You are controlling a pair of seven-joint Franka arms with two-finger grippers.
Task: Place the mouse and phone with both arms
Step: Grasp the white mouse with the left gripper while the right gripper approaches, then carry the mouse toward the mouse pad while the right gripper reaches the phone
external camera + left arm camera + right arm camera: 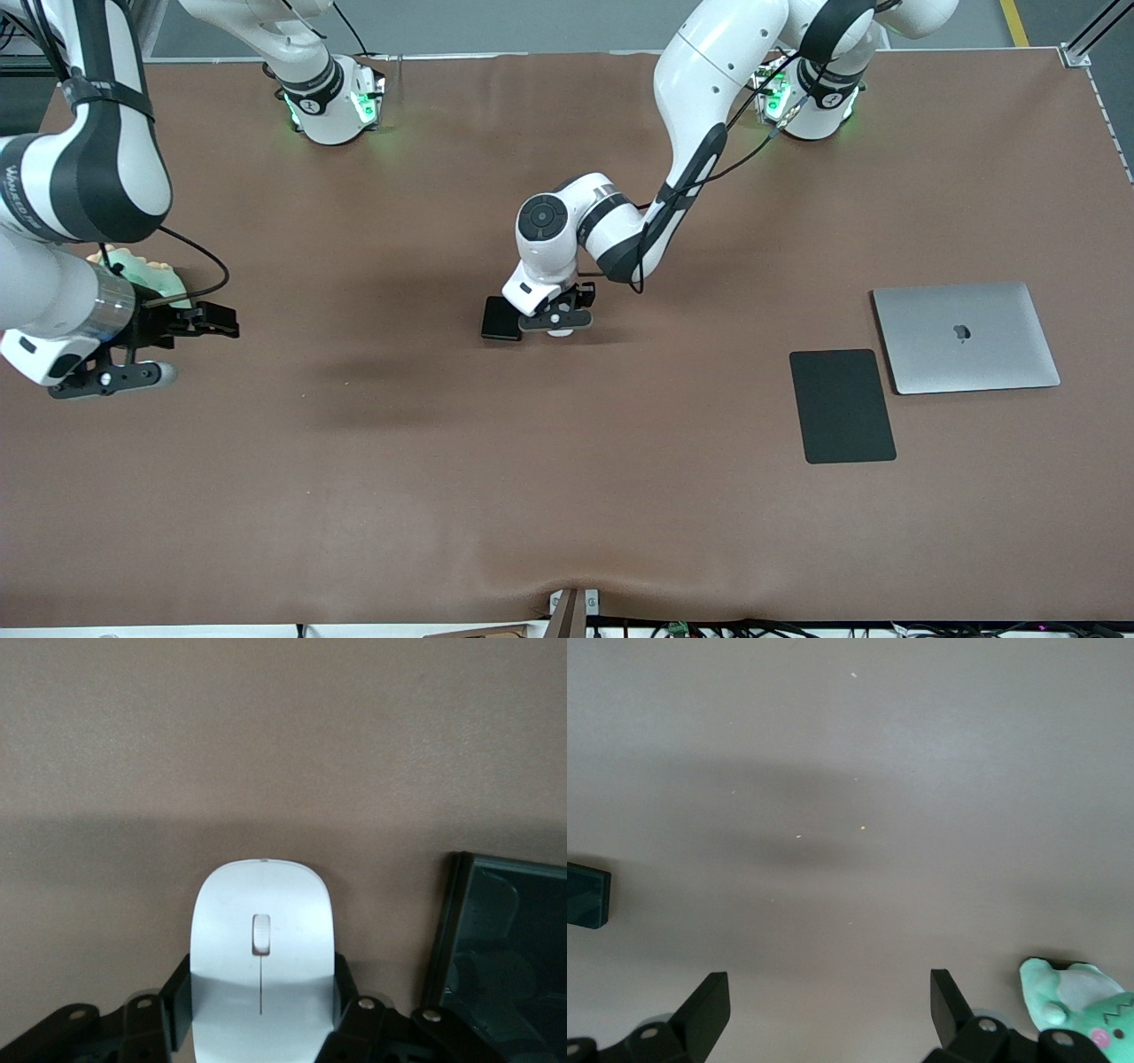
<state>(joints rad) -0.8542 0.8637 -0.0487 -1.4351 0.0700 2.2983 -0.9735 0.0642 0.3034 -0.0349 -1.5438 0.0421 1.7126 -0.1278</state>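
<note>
white mouse sits mid-table just beside the black phone, and your left gripper is pinched onto its sides with nothing lifted yet. your right gripper waits spread wide over the right arm's end by a green plush toy, so both placements look still ahead.

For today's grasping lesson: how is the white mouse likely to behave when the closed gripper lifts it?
The mouse looks rigid and glossy, so it may slip between the left gripper's fingers, which clamp its curved sides. Small and thin, it is probably light. Its flat base should keep it from rolling.
</note>
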